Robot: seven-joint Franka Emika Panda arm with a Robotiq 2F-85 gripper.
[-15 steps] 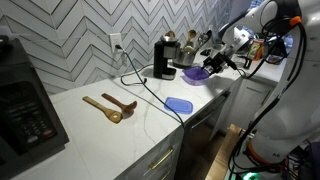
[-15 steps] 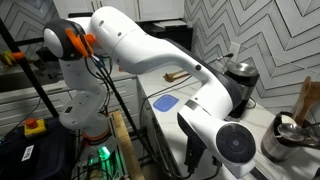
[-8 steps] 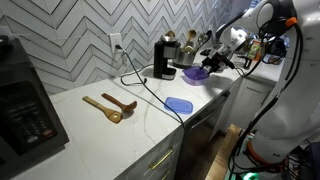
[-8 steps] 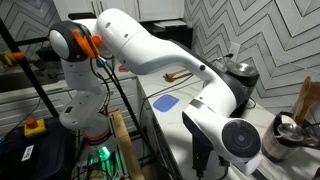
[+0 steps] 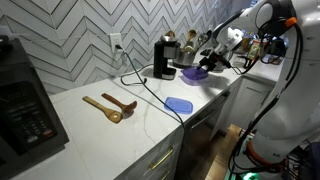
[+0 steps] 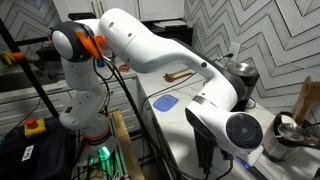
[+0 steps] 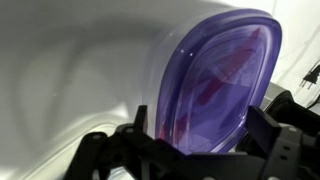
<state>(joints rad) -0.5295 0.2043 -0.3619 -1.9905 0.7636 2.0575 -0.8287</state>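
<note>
A translucent purple bowl (image 5: 196, 72) sits on the white counter (image 5: 140, 125) next to the coffee maker (image 5: 164, 57). In the wrist view the bowl (image 7: 220, 75) fills the middle, and its near end lies between my two dark fingers. My gripper (image 7: 200, 135) is open, with a finger on each side of the bowl. In an exterior view the gripper (image 5: 211, 63) hangs just beside and above the bowl. I cannot tell whether the fingers touch it.
A flat blue lid (image 5: 179, 104) and two wooden spoons (image 5: 110, 105) lie on the counter. A black cable runs from the wall outlet over the counter edge. A black appliance (image 5: 25, 100) stands at the far end. The lid (image 6: 165, 102) and a metal pot (image 6: 283, 135) show behind my arm.
My arm has shifted slightly towards the purple bowl. The bowl has shifted slightly on the counter.
</note>
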